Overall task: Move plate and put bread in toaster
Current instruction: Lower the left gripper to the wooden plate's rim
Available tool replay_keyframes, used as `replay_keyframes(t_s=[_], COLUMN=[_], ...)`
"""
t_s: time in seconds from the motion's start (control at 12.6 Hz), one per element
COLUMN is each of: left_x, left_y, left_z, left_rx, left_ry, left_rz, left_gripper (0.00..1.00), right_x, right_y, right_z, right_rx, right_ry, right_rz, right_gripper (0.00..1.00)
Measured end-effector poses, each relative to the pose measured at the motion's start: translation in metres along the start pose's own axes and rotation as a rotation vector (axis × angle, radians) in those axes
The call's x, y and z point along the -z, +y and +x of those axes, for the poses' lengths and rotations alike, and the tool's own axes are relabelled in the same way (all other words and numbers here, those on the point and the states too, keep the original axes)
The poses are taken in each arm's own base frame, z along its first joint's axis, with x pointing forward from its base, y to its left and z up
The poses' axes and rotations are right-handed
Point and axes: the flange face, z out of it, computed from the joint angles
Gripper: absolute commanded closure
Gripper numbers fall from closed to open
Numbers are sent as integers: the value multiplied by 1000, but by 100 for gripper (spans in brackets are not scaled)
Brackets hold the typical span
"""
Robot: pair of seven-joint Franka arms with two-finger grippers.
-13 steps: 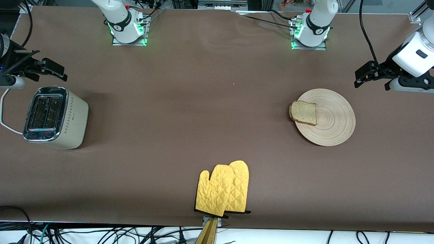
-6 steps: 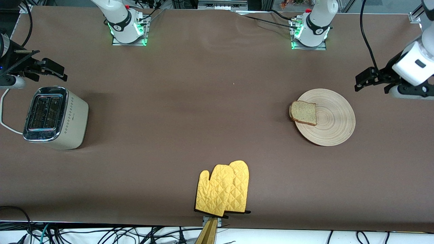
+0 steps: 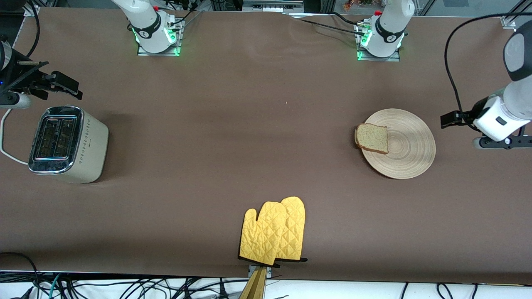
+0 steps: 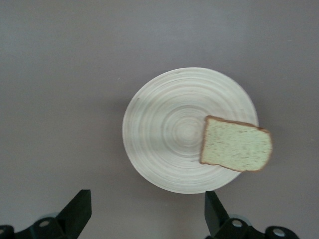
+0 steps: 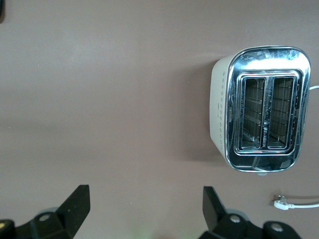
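I see the left gripper (image 3: pixel 449 120) wide open, empty, hovering at the plate's (image 3: pixel 409 153) 3 o'clock in front view. Bread (image 3: pixel 372 138) lies on the plate's rim at 9 o'clock. Right gripper (image 3: pixel 62 86) wide open, waiting over the table at the toaster's (image 3: pixel 83 149) 12 o'clock. Yellow mitts (image 3: pixel 272 232) near the camera edge.

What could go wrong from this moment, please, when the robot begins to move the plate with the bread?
1. The bread overhangs the rim of the wooden plate, so it may slide off if the plate tilts or jerks.
2. The plate lies flat on the table, so the open left claw may slip on its thin edge.
3. The toaster stands at the right arm's end, so the carry is long.
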Motion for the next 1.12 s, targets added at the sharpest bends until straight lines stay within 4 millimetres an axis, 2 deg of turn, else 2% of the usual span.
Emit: replay_keyframes(t_s=[0.16,0.24,0.4,0.64,0.8,0.88,1.12], left_x=[-35,-59,-117,-216,-273,-293,-323], left_y=[-47,-70,-112,-157,-177,-181,-176], left_z=[-1,2,10,17,13,12,16], left_rx=[-4,-16,-74,-166,-180,-177,-152], left_ry=[-17,-27,-52,-60,-59,-53,-36], left_rz=[-108,-157,-247,-446,-554,-598,-689], left_gripper=[0,0,0,0,0,0,0], right_x=[0,0,0,0,0,0,0], right_y=[0,0,0,0,0,0,0], right_z=[0,0,0,0,0,0,0], right_rx=[0,0,0,0,0,0,0], right_ry=[0,0,0,0,0,0,0], right_rz=[0,0,0,0,0,0,0], right_gripper=[0,0,0,0,0,0,0])
